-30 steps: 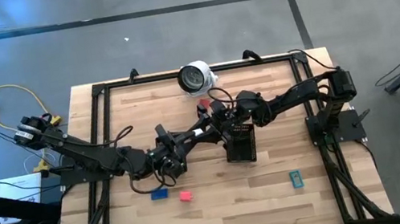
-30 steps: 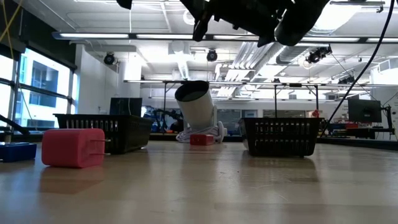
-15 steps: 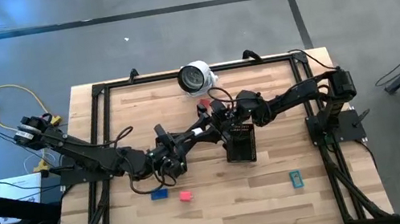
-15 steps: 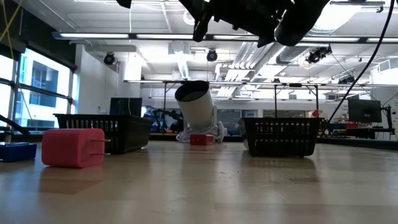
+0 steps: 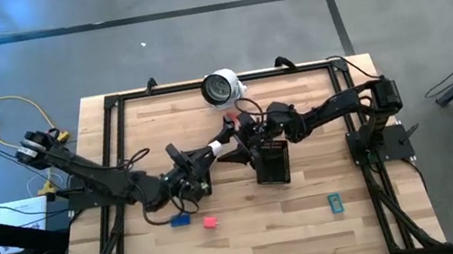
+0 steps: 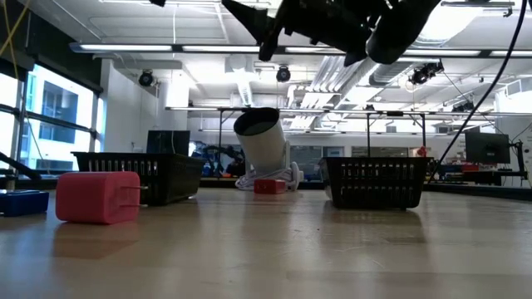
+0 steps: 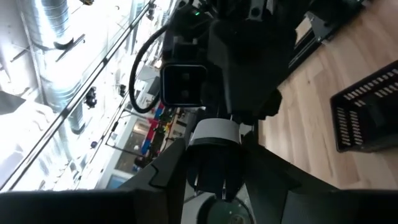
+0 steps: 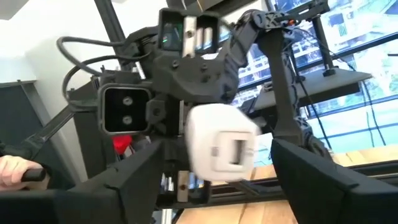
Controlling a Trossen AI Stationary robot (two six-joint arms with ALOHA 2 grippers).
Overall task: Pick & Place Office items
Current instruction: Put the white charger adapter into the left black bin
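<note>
Left gripper [image 5: 207, 155] & right gripper [image 5: 241, 133]: nearly touching above table centre; grip state of both: left holds white piece, right opening; risk: arm collision, item dropped outside tray [image 5: 272, 163].

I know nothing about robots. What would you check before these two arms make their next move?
1. Hands clear of each other: not ok. The left hand and right hand face each other closely above the table's middle.
2. Who holds the white piece seen between them: the left hand.
3. Black mesh tray upright, open top in view: ok.
4. Second mesh tray: stands upright in the low view, but the left arm hides it from above, so contents cannot tell.
5. Loose pieces easy to find: ok. The blue piece, pink piece and teal piece lie apart on bare wood.
</note>
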